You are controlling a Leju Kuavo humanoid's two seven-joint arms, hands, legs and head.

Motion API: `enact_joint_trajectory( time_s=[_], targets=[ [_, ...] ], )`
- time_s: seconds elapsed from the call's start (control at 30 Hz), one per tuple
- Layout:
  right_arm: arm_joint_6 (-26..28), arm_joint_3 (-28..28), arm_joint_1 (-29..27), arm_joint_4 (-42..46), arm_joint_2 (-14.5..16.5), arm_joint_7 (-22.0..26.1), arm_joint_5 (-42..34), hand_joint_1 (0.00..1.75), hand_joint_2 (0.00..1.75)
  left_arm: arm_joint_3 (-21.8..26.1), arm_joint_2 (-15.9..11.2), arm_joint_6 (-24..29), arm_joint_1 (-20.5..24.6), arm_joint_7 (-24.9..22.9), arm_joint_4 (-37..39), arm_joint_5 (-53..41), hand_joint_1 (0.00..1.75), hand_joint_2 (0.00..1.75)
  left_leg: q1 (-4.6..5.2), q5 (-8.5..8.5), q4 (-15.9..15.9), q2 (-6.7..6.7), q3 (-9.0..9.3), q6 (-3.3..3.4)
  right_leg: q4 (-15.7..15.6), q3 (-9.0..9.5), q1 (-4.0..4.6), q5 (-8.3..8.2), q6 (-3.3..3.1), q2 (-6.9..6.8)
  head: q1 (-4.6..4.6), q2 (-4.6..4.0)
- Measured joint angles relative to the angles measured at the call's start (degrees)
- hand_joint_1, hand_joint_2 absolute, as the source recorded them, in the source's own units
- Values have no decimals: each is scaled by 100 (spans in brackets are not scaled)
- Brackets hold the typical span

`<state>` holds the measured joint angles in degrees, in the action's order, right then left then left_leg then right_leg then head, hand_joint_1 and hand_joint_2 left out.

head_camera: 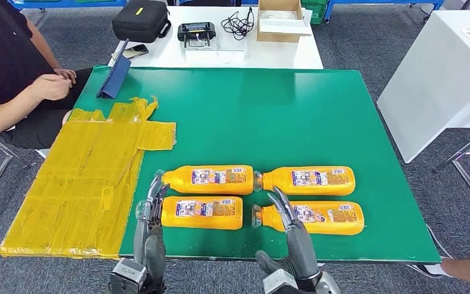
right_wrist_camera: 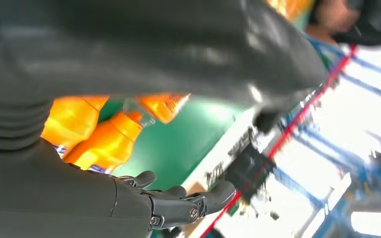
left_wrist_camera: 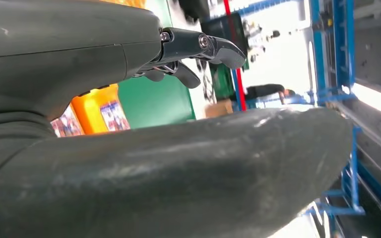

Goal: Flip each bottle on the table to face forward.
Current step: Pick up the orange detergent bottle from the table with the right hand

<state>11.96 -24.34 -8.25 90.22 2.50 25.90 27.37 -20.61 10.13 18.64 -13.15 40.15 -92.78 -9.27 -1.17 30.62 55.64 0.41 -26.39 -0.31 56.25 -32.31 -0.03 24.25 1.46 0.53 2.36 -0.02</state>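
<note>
Four orange bottles lie on their sides on the green table [head_camera: 269, 116], in two rows of two, close to the near edge. The far left bottle [head_camera: 208, 179] and the near left bottle [head_camera: 202, 212] lie just beside each other, and so do the far right bottle [head_camera: 309, 180] and the near right bottle [head_camera: 312, 218]. All four show their labels on top. The caps of the right pair point left, toward the left pair. The left hand [head_camera: 150, 211] comes up from the near edge and sits over the neck of the near left bottle, with its fingertips [head_camera: 157, 182] reaching up beside the far left bottle. Its fingers are straight and a little apart, and it holds nothing. The right hand [head_camera: 289, 223] is at the cap end of the near right bottle, with its fingers spread out over the neck, and it holds nothing too. A yellow sheet [head_camera: 85, 184] covers the left side of the table. A person [head_camera: 12, 67] in black sits at the far left. Behind the green table a white table [head_camera: 245, 52] holds a black case [head_camera: 141, 19] and a cardboard box [head_camera: 279, 19].
</note>
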Motion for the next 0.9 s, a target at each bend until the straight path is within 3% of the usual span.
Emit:
enact_joint_trajectory(
  time_s=[0.23, 0.33, 0.5, 0.7, 0.9],
  targets=[
    [-922, 171, 1034, -846, -262, -410, -209, 0, 175, -78, -5, -302, 139, 0, 18, 91, 0, 0, 1, -2, 3, -2, 8, 1, 1, 5, -1, -1, 1, 0, 0, 0],
    [-768, 160, 1271, -1071, -314, -543, 193, 0, 175, -127, -3, -330, 163, 0, 33, 113, 0, 0, 0, -1, 3, -3, 4, 1, 2, 2, 0, -1, 1, 0, 1, 0],
    [-62, -67, 1501, -1208, -318, -650, 1170, 0, 175, -185, -3, -399, 229, 0, 47, 53, 0, 0, -1, -1, 2, -2, -1, 1, 2, -1, 0, 0, 1, 0, 1, 0],
    [-538, -328, 1773, -1436, -382, -906, 1258, 0, 175, -190, -3, -481, 257, 0, 48, 28, 0, 0, 1, -1, 3, -2, 0, 1, 1, 0, -1, -1, 1, 0, 0, 0],
    [-645, -457, 1936, -1624, -438, -916, 1259, 0, 175, -190, -3, -493, 265, 0, 49, 28, 0, 0, 1, -1, 3, -2, 0, 1, 2, 0, -1, 0, 1, -1, 1, 0]
  ],
)
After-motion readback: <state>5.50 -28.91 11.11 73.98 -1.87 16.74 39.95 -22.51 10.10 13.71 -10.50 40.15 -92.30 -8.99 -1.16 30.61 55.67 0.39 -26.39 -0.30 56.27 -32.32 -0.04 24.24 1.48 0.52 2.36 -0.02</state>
